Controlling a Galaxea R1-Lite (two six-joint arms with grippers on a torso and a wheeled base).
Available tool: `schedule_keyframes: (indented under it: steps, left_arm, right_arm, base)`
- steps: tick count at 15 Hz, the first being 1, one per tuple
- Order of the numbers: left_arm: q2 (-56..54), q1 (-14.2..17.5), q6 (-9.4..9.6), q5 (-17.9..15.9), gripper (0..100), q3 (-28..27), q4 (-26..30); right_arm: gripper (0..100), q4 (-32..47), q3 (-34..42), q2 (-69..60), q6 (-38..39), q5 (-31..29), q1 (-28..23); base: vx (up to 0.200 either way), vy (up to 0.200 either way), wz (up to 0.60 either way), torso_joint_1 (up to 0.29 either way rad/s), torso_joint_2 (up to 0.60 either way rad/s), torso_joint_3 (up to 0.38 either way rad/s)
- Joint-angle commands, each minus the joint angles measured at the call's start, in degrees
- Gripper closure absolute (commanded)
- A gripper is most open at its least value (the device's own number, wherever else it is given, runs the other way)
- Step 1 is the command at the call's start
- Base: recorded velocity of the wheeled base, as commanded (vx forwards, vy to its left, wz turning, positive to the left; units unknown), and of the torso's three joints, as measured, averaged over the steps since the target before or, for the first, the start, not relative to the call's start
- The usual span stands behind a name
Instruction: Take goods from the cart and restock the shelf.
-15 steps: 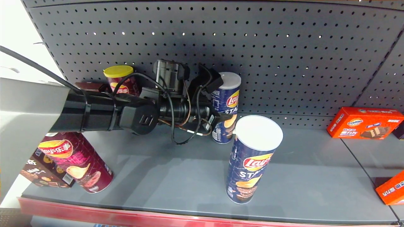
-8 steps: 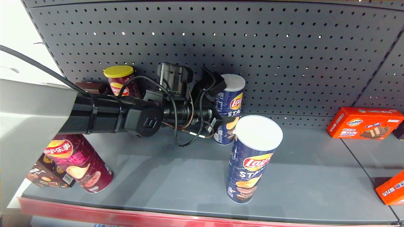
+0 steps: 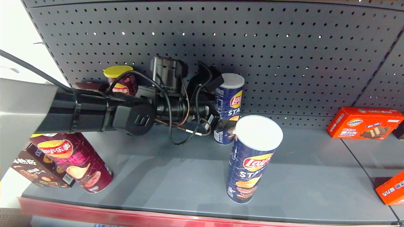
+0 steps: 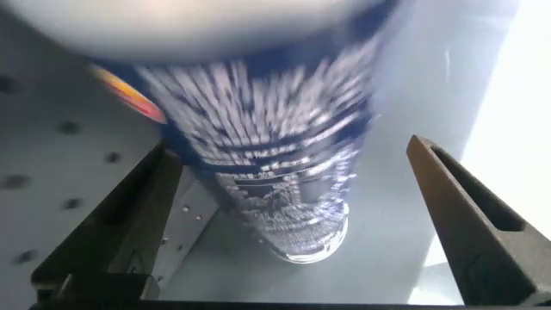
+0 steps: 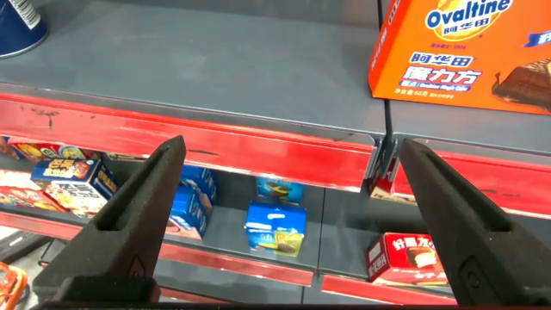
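Observation:
A blue chip can (image 3: pixel 229 101) with a white lid stands at the back of the grey shelf (image 3: pixel 176 179), close to the pegboard. My left gripper (image 3: pixel 219 102) reaches in from the left and is open around it. In the left wrist view the can (image 4: pixel 275 172) lies against one finger, with a gap to the other finger (image 4: pixel 465 224). A second blue can (image 3: pixel 249 164) stands upright farther forward. My right gripper (image 5: pixel 291 146) is open and holds nothing, in front of the shelf's red edge (image 5: pixel 258 138).
A red chip can (image 3: pixel 75 164) and a brown box (image 3: pixel 31 170) stand at the front left. A yellow-lidded can (image 3: pixel 121 80) is behind my arm. Orange boxes (image 3: pixel 364 123) (image 3: pixel 391 189) lie beyond a divider on the right. Lower shelves hold blue boxes (image 5: pixel 275 228).
My left arm pushed right with the back blue can, then drew back to the left a little. The can stays at the pegboard and the other goods have not moved.

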Motion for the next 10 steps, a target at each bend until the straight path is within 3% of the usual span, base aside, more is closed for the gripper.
schedule_keyframes:
  steps: [1, 7, 10]
  left_arm:
    - [-4.02, -0.01, -0.08, 0.4, 0, 2.2, -1.77]
    - [-8.15, -0.01, -0.43, 3.39, 0, 18.63, -14.07]
    - [-7.54, 0.08, -0.52, 7.08, 0, 18.81, -15.3]
  right_arm:
    - [0, 0.0, 0.0, 0.07, -0.04, -0.04, 0.03]
    - [0, 0.0, 0.0, 0.07, -0.04, -0.04, 0.03]
    - [0, 0.0, 0.0, 0.07, -0.04, -0.04, 0.03]
  base:
    - [0.0, 0.0, 0.0, 0.0, 0.0, 0.0]
    - [0.0, 0.0, 0.0, 0.0, 0.0, 0.0]
    - [0.0, 0.0, 0.0, 0.0, 0.0, 0.0]
